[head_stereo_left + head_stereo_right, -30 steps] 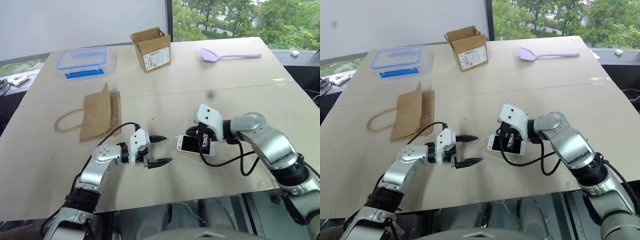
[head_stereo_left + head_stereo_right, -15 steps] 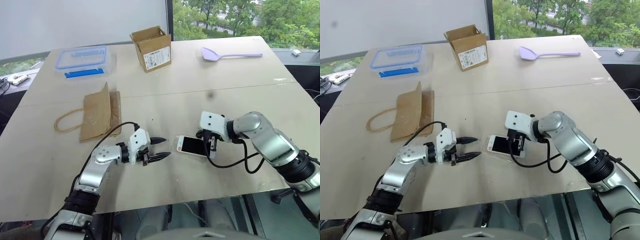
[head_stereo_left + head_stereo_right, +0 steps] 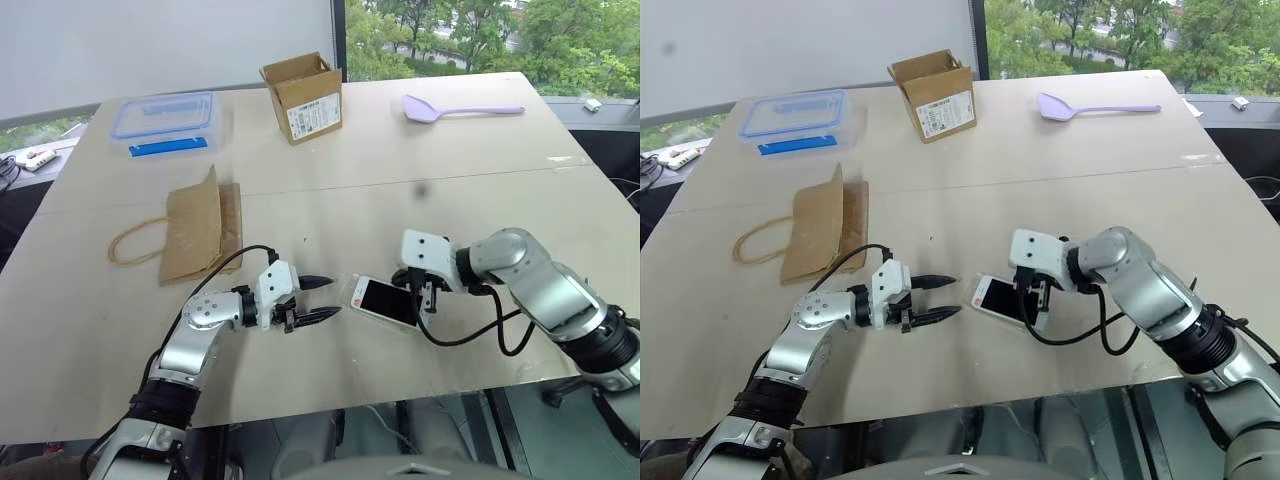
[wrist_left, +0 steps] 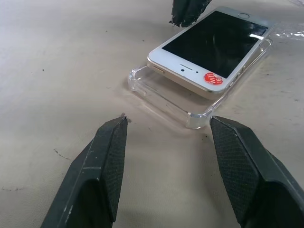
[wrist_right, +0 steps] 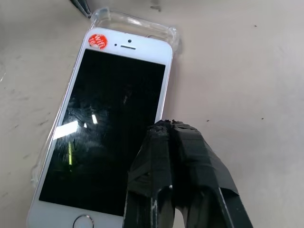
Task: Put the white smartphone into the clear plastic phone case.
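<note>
left gripper (image 4: 166, 137) half-spread, empty; right gripper (image 5: 173, 126) pinched closed over the white smartphone (image 5: 109, 128).

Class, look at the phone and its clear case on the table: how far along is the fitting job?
Done: the white smartphone lies screen up on the clear plastic phone case. In hand: the right pincer, shut, sits over the phone's edge; the left pincer, open, waits at the case's end. Left: the phone's near end rides above the case rim and likely needs pressing in.
</note>
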